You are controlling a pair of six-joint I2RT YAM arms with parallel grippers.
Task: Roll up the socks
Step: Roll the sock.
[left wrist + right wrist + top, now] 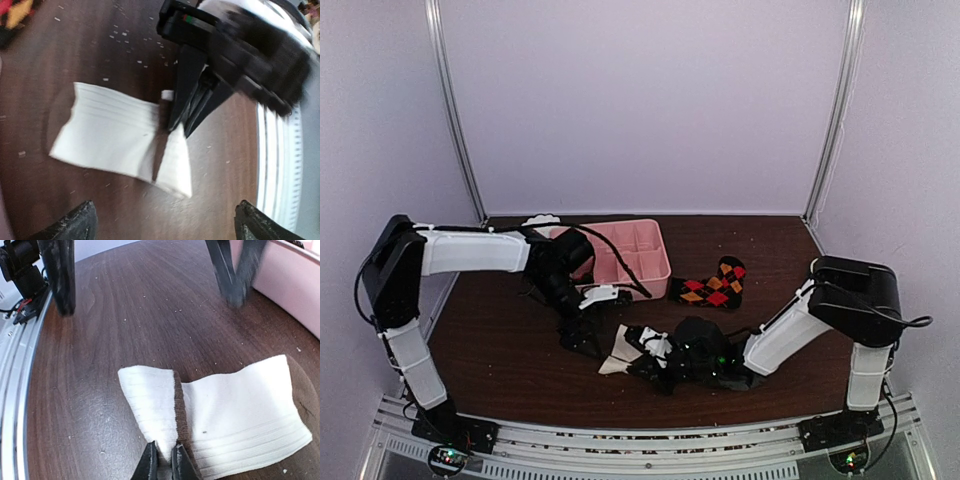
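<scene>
From above I count one argyle sock (712, 285), one cream sock (616, 358) and one pink tray (620, 255) on the bench (500, 340). The argyle sock lies just right of the tray. The cream sock lies flat nearer the front rail (620, 440), between my two arms. My left gripper (582, 342) hangs just left of the cream sock, and my right gripper (642, 355) pinches it by its brown band. Bare wood shows left of the sock and between it and the tray.

Through my left wrist camera, my own two fingertips (75, 225) sit at the bottom corners, spread wide with nothing between them but bench. The cream sock lies beyond them. My right gripper's dark fingers come down onto the sock's right part, where the fabric creases. The white rail runs along the right edge, close to that end of the sock. A corner of the argyle sock shows at top left, well apart.

Through my right wrist camera, my fingers (150, 462) are pinched together on the near edge of the cream sock, beside its brown band (180, 405). One corner is folded over. Bare wood stretches beyond the sock to the tray wall at upper right.
</scene>
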